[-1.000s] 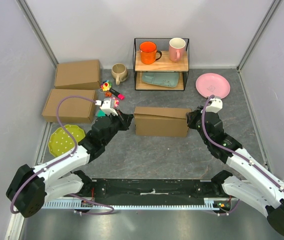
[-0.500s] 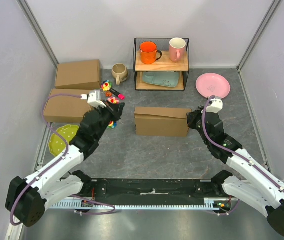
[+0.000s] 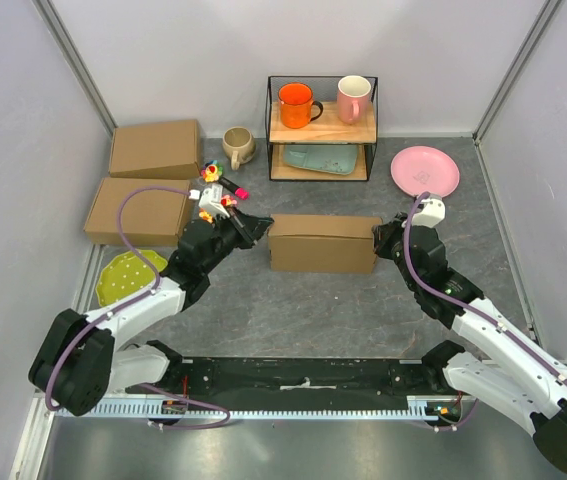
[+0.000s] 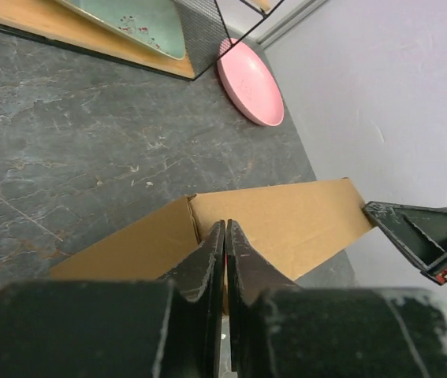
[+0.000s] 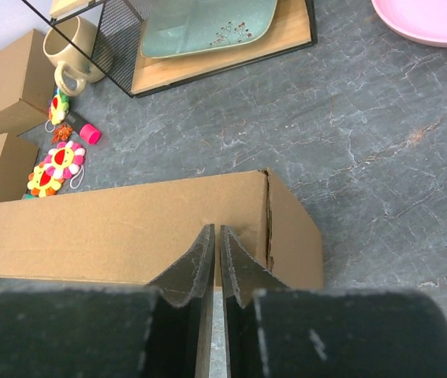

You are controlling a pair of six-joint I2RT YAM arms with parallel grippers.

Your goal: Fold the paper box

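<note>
The paper box (image 3: pixel 323 242) stands folded as a closed brown cardboard box in the middle of the table. My left gripper (image 3: pixel 259 227) is shut and empty, its tips against the box's left end; the left wrist view shows the box (image 4: pixel 286 228) just past the shut fingertips (image 4: pixel 225 230). My right gripper (image 3: pixel 380 238) is shut and empty at the box's right end. In the right wrist view the tips (image 5: pixel 216 233) lie over the box's top (image 5: pixel 128 228) near its right corner.
Two other brown boxes (image 3: pixel 155 150) (image 3: pixel 138 210) lie at the far left. A green plate (image 3: pixel 128 275), small toys (image 3: pixel 218 190), a beige mug (image 3: pixel 238 146), a wire shelf (image 3: pixel 322 128) with two mugs and a tray, and a pink plate (image 3: pixel 424 171) surround the box.
My left arm swung away to the left, then came back right, its shut gripper now at the box's left end. The right arm and the box have not moved.
</note>
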